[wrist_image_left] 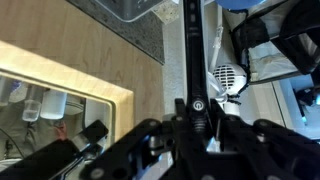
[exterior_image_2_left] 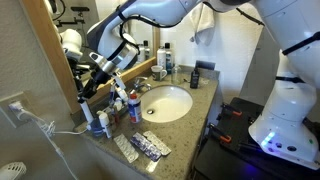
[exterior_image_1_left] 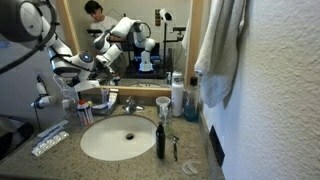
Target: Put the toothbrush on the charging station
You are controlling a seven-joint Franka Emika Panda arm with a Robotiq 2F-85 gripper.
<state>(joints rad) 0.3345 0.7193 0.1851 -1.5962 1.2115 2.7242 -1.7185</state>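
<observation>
The toothbrush (wrist_image_left: 192,55) is a thin white stick with a black front. In the wrist view it goes straight up the middle of the picture. Its front is smooth and dark all along. Low down it has a small round button (wrist_image_left: 197,105) with a light ring around it. There are no words on it that I can read. Its top end runs off the picture, so the brush tip cannot be seen there.

The fingers (wrist_image_left: 170,130) are closed on the toothbrush. There is one on each side of it, close to the button.

The toothbrush's lower end is down at its charger on the counter (exterior_image_2_left: 198,118). In an exterior view the robot arm (exterior_image_2_left: 160,10) reaches over the end of the counter beside the sink (exterior_image_2_left: 165,103). It is close to the mirror (wrist_image_left: 60,100), which has a wooden frame. From that far away the toothbrush shows as a white stick below the gripper.

A dark bottle (exterior_image_1_left: 160,140) stands on the counter at the right edge of the sink. Flat blue and white pill packs lie near the corner of the counter. The writing on all of these is too small to read. A light towel (exterior_image_1_left: 220,50) hangs on the wall beside the sink.
</observation>
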